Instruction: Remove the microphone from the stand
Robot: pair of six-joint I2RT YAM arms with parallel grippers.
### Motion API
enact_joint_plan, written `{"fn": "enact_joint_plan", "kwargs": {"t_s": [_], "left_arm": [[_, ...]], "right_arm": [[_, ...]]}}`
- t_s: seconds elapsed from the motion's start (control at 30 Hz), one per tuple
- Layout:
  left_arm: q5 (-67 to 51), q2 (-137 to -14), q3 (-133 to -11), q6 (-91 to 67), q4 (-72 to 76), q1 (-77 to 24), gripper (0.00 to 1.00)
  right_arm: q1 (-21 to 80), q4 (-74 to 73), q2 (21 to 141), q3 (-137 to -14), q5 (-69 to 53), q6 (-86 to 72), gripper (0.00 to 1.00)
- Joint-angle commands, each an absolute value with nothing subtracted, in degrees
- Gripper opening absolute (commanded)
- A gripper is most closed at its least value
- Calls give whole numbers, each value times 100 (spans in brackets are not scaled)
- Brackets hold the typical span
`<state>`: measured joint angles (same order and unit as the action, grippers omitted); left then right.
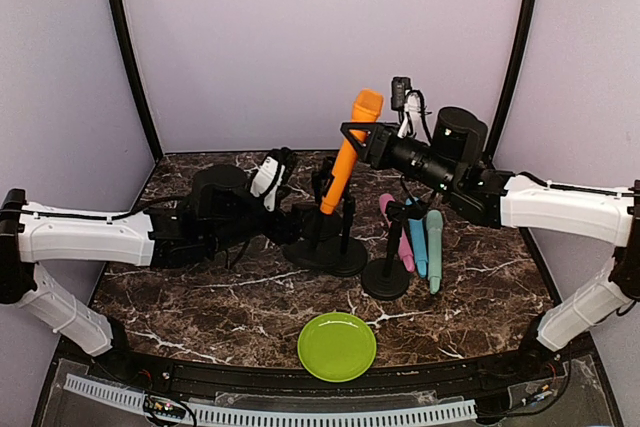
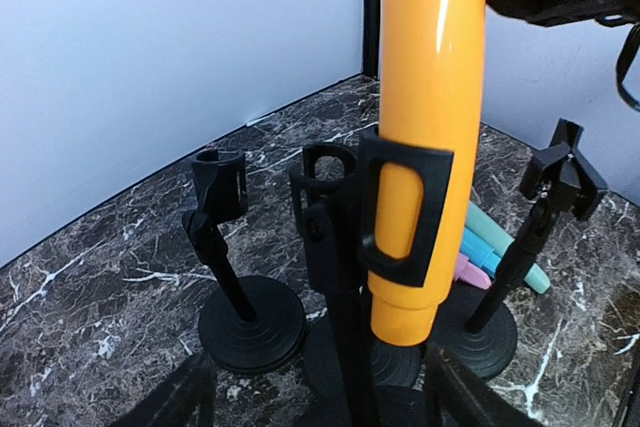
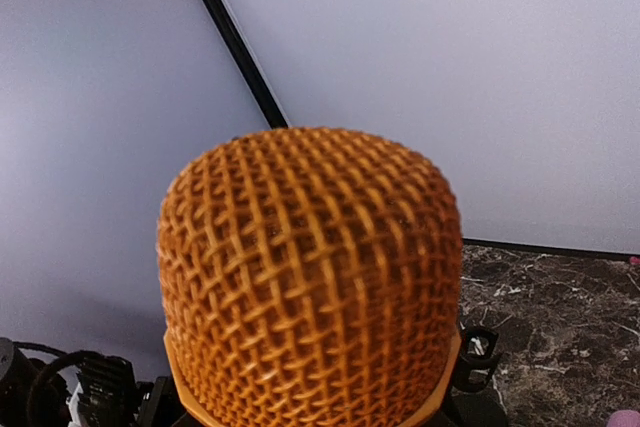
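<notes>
**Item:** orange microphone (image 1: 345,162).
**Location:** seated at a tilt in the clip (image 2: 400,212) of the middle stand (image 1: 322,247). The mesh head is uppermost and the tail end pokes out below the clip.

**Right pincer** (image 1: 360,134): closed on the orange microphone's neck, just under the mesh head, which fills the right wrist view.

**Left pincer** (image 1: 298,227): at the stand's post, below the clip. Its fingers (image 2: 165,402) are spread to either side of the post without touching it, and it holds nothing.

**Step in hand, as judged:** drawing the body up out of the clip.

**Handling note:**
- Pull along the microphone's own slant rather than straight up, so the clip does not bind.
- The clip looks snug, and with the post unclamped the light stand may lift or tip with the microphone. Bracing the post or base would likely help.
- Keep clear of the three empty stands (image 2: 235,277) close by.

**Surface:** dark, glossy, marble-patterned table (image 1: 200,287). A green plate (image 1: 337,346) sits near the front edge. Pink, blue and teal microphones (image 1: 420,247) lie side by side to the right.

**Room:** plain pale lilac walls (image 1: 320,27) with black corner posts.
</notes>
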<state>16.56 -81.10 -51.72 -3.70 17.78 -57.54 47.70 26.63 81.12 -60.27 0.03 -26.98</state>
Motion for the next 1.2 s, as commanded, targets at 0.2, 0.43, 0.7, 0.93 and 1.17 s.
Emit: {"fn": "enact_joint_plan", "kwargs": {"t_s": [0.2, 0.43, 0.7, 0.93, 1.17], "left_arm": [[-345, -6910, -4817, -217, 980, -5579, 87], [-2292, -6552, -4758, -577, 715, -4925, 88], [-3532, -7111, -4980, -872, 954, -4844, 89], [-3775, -7740, -5201, -982, 1600, -5048, 87], [-3908, -8240, -5289, -1385, 2660, -5359, 74]], "right_arm": [[4636, 3900, 7912, -6126, -2034, -2778, 0], [4217, 4048, 7817, -6103, -3537, -2953, 0], [4051, 5129, 7826, -6018, -4867, -3754, 0], [4052, 5342, 7822, -6038, -5040, -3878, 0], [4052, 5373, 7823, -6039, -5030, -3885, 0]]}}
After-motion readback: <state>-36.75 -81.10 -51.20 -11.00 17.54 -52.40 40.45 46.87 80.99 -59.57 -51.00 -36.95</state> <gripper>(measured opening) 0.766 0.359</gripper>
